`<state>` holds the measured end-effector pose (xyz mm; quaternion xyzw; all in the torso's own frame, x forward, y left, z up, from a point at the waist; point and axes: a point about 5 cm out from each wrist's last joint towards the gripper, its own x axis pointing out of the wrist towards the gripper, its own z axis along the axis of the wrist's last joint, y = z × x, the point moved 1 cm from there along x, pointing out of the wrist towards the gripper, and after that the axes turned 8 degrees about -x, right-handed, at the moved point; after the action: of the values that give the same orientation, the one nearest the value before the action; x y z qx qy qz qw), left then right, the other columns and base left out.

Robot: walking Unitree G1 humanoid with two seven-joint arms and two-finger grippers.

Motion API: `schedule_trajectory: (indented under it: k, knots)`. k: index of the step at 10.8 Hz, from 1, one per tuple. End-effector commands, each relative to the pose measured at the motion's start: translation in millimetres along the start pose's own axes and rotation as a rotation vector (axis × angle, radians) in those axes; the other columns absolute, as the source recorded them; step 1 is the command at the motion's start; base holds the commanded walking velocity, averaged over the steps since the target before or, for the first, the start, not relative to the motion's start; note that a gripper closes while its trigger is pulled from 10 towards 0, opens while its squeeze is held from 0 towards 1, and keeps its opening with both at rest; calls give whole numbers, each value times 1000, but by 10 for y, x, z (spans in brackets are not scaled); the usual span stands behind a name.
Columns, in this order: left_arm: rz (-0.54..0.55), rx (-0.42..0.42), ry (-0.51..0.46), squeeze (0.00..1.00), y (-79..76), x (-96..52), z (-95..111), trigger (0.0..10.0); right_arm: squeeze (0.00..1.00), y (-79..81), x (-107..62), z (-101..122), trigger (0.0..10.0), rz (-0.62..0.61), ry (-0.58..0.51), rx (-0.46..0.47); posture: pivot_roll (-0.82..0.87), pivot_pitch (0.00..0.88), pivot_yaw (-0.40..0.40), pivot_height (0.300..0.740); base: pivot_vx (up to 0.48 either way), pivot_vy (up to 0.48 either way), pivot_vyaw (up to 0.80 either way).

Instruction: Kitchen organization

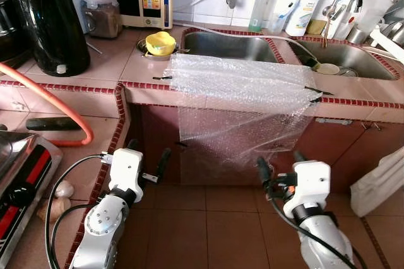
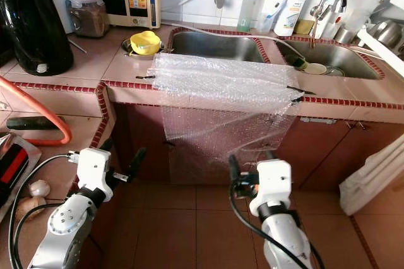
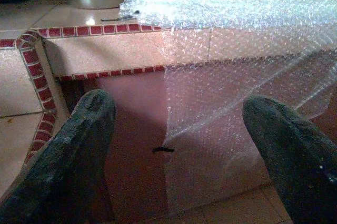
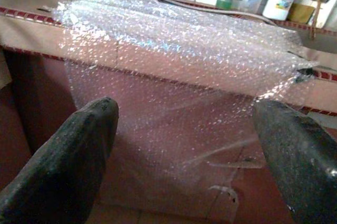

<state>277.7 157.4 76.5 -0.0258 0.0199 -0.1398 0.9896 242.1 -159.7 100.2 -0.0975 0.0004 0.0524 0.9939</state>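
A clear sheet of bubble wrap (image 1: 243, 86) lies over the tiled counter's front edge (image 1: 151, 86) before the sink and hangs down across the red cabinet door, fixed with black tape strips. My left gripper (image 1: 148, 155) is low in front of the cabinet, left of the hanging sheet, open with nothing between its fingers. My right gripper (image 1: 282, 165) is below the sheet's lower right part, also open and holding nothing. In the left wrist view the sheet's left edge (image 3: 168, 129) hangs between the fingers (image 3: 79, 150). The right wrist view faces the sheet (image 4: 179, 103) head on.
A double steel sink (image 1: 230, 47) is behind the sheet. A yellow bowl (image 1: 160, 43), a black kettle (image 1: 50, 19) and bottles (image 1: 262, 7) stand on the counter. On the left counter lie an orange hose (image 1: 57, 101) and a stove (image 1: 19, 177). White cloth (image 1: 379, 180) hangs right.
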Motion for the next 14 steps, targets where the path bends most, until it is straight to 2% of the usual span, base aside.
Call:
schedule_trajectory:
  k: [1, 12, 14]
  knots:
    - [-25, -4, -18, 0, -53, 33, 47, 10000, 0, -55, 6, 34, 10000, -17, -17, -6, 57, 0, -69, 740, 296, 0, 0]
    - [-74, -35, 10, 0, -117, 25, -15, 10000, 0, -75, 5, 45, 10000, -16, -36, -28, 47, 0, -74, 740, 327, 0, 0]
    - [-100, -13, -28, 0, -157, 54, 78, 10000, 0, -119, 2, 87, 10000, -33, -61, -31, 46, 0, -75, 740, 328, 0, 0]
